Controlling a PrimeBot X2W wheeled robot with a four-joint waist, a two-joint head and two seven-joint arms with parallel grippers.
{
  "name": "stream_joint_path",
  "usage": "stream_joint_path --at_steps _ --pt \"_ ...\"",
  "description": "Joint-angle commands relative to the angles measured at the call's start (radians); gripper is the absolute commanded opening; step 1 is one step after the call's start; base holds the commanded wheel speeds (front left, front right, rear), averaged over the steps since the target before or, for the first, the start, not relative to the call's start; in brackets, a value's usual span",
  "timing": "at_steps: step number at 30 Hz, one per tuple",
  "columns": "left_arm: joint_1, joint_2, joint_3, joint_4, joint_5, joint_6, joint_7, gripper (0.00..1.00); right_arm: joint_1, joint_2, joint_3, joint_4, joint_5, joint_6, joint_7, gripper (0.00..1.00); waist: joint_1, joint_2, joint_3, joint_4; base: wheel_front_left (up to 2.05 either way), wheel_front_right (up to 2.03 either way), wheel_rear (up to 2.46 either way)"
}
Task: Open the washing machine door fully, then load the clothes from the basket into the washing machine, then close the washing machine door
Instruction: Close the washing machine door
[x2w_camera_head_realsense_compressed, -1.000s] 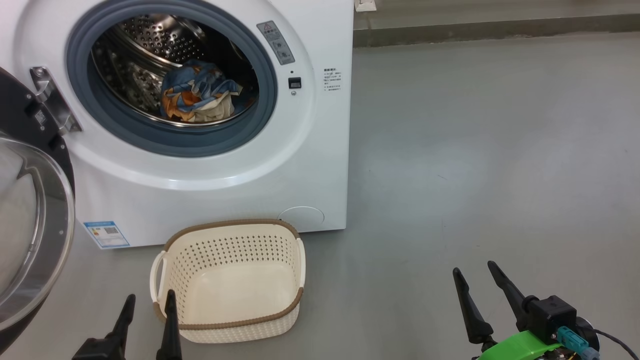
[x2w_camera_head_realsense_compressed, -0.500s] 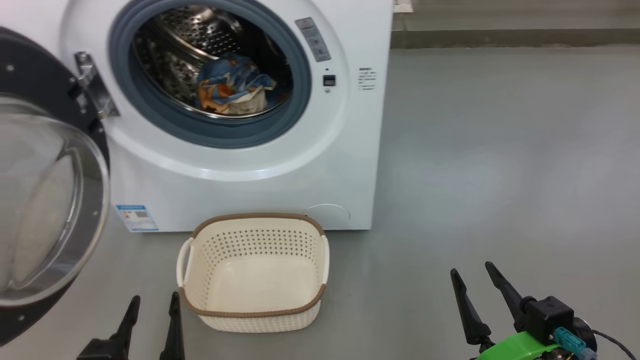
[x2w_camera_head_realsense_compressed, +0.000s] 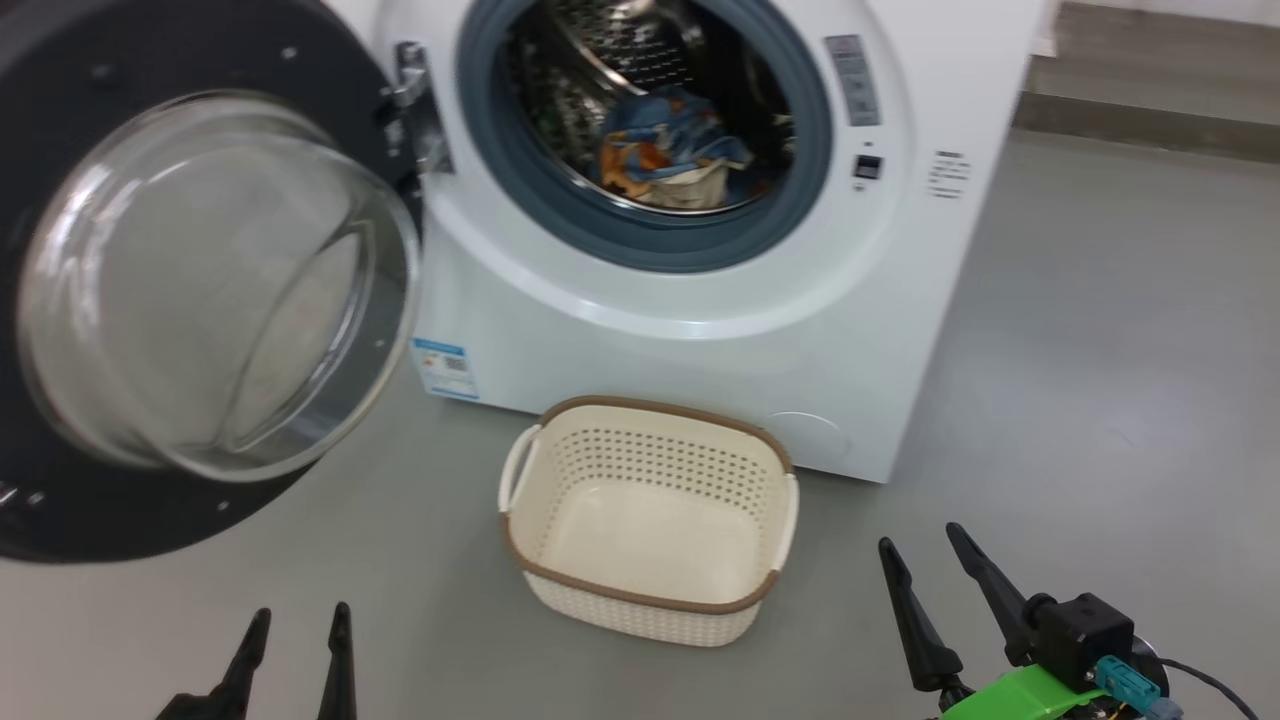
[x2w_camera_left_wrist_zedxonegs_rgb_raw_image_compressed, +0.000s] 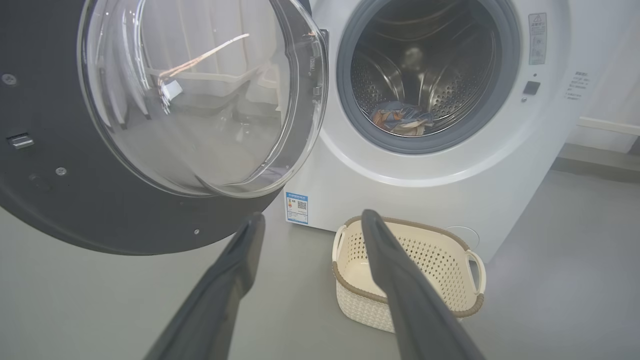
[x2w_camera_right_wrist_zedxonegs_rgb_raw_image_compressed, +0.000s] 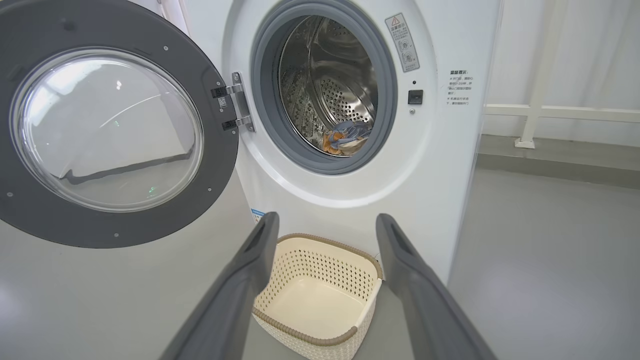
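Note:
The white washing machine (x2w_camera_head_realsense_compressed: 700, 340) stands ahead with its round black-rimmed door (x2w_camera_head_realsense_compressed: 200, 290) swung wide open to the left. Blue and orange clothes (x2w_camera_head_realsense_compressed: 672, 150) with some beige cloth lie inside the steel drum. On the floor in front sits the cream basket (x2w_camera_head_realsense_compressed: 648, 520), with nothing in it. My left gripper (x2w_camera_head_realsense_compressed: 296, 618) is open at the lower left, below the door. My right gripper (x2w_camera_head_realsense_compressed: 918, 538) is open at the lower right, to the right of the basket. Both wrist views look at the door (x2w_camera_left_wrist_zedxonegs_rgb_raw_image_compressed: 65, 210) (x2w_camera_right_wrist_zedxonegs_rgb_raw_image_compressed: 120, 225), the clothes (x2w_camera_left_wrist_zedxonegs_rgb_raw_image_compressed: 400, 116) (x2w_camera_right_wrist_zedxonegs_rgb_raw_image_compressed: 345, 139) and the basket (x2w_camera_left_wrist_zedxonegs_rgb_raw_image_compressed: 450, 260) (x2w_camera_right_wrist_zedxonegs_rgb_raw_image_compressed: 320, 295).
Grey floor (x2w_camera_head_realsense_compressed: 1120, 330) stretches to the right of the machine up to a dark skirting strip (x2w_camera_head_realsense_compressed: 1150, 125). A white railing (x2w_camera_right_wrist_zedxonegs_rgb_raw_image_compressed: 545, 112) and pale curtain stand behind the machine's right side. The open door takes up the room on the left.
The head camera has turned left, so machine, door and basket have slid right in view and more of the door shows. Both grippers have moved sideways, open.

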Motion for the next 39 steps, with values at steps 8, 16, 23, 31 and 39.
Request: stream_joint_path --at_steps 8,16,23,31,39 --pt "-0.006 0.013 0.119 -0.076 -0.005 0.025 -0.006 1.0 -0.093 -0.002 0.14 0.002 0.022 0.002 -0.005 1.0 0.0 0.0 0.038 0.177 0.0 0.0 0.0" --pt "0.038 0.01 0.161 -0.127 -0.019 0.049 -0.006 1.0 -0.152 -0.002 0.21 0.038 0.045 0.002 -0.005 1.0 0.0 0.0 0.04 0.191 0.0 0.0 0.0" --pt "0.065 0.009 0.179 -0.155 -0.025 0.065 -0.006 1.0 -0.167 -0.002 0.238 0.058 0.061 0.002 -0.005 1.0 0.0 0.0 0.032 0.192 -0.02 -0.02 -0.02" --pt "0.076 0.009 0.162 -0.174 -0.04 0.089 -0.006 1.0 -0.169 -0.002 0.244 0.072 0.058 0.002 -0.005 1.0 0.0 0.0 0.023 0.184 -0.09 -0.09 -0.09" --pt "0.085 0.008 0.144 -0.184 -0.05 0.107 -0.006 1.0 -0.17 -0.002 0.25 0.074 0.054 0.002 -0.005 1.0 0.0 0.0 0.02 0.18 -0.03 -0.03 -0.03"
